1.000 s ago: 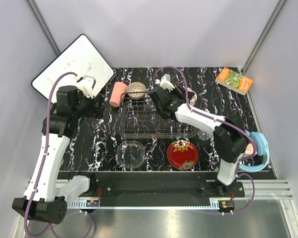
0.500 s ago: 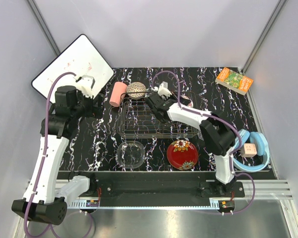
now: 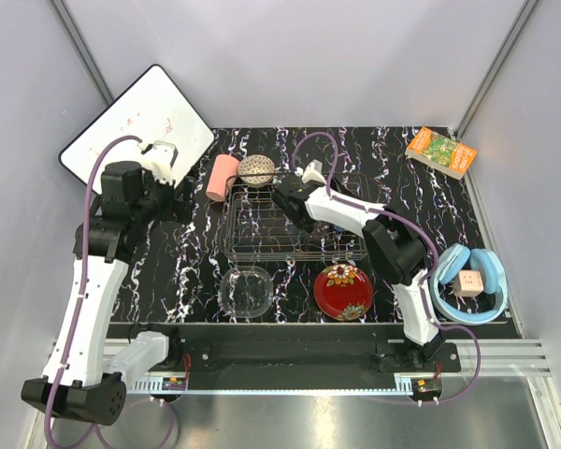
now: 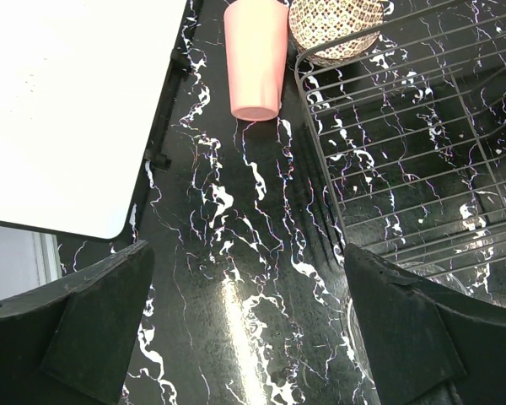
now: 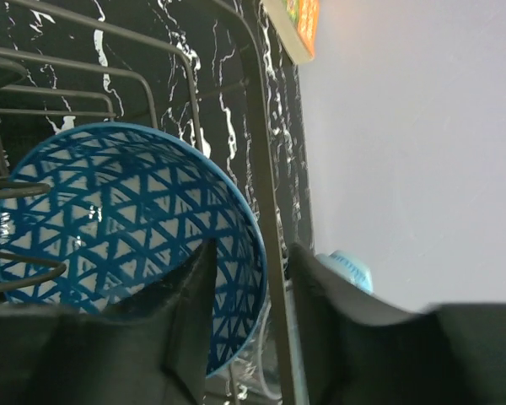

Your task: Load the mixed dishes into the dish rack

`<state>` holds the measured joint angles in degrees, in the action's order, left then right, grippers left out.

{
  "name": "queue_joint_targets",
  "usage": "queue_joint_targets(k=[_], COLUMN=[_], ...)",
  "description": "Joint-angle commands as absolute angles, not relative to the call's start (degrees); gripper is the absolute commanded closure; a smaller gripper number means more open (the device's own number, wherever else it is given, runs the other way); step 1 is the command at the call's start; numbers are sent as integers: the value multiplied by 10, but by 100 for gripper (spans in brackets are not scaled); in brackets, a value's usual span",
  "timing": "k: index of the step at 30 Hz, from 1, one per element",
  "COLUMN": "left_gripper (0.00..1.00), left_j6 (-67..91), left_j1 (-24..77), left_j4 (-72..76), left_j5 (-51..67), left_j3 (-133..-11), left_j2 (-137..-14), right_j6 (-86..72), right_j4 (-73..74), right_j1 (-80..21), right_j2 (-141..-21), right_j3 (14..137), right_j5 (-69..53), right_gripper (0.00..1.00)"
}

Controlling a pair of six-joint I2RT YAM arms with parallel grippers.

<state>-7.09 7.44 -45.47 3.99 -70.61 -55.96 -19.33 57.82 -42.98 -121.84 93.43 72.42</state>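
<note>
The blue patterned bowl (image 5: 126,245) sits inside the dish rack (image 3: 262,234), its rim close to the rack's side wires. The right pincer (image 3: 292,204) straddles that rim with its fingers parted wider than the rim, so it grips nothing. On the tabletop (image 3: 421,206) beside the rack lie the pink plastic cup (image 3: 222,177), on its side, the clear glass bowl (image 3: 246,291) and the red floral plate (image 3: 344,290). The left pincer (image 4: 244,337) hangs wide open and empty left of the rack.
</note>
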Motion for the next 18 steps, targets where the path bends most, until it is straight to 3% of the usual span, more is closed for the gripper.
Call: queue_joint_targets(k=[1, 3, 4, 10, 18], left_gripper=[1, 1, 1, 1, 1], left_j6=[-73, -71, -70, -68, -117], left_j1=[72, 72, 72, 75, 147], left_j4=[-445, -444, -444, -434, -387], left_j5=[47, 49, 51, 71, 26], left_j3=[-730, -730, -730, -743, -888], left_j2=[-555, -557, -558, -593, -807], right_j6=[-233, -229, -224, -204, -206], right_j4=[605, 605, 605, 604, 581], right_j1=[-432, -432, -432, -432, -432], right_j2=[-1203, -1201, -1196, -1146, -994], right_j3=[965, 976, 981, 1033, 1110], right_j5=[709, 701, 694, 627, 505], right_gripper=[43, 24, 19, 1, 0])
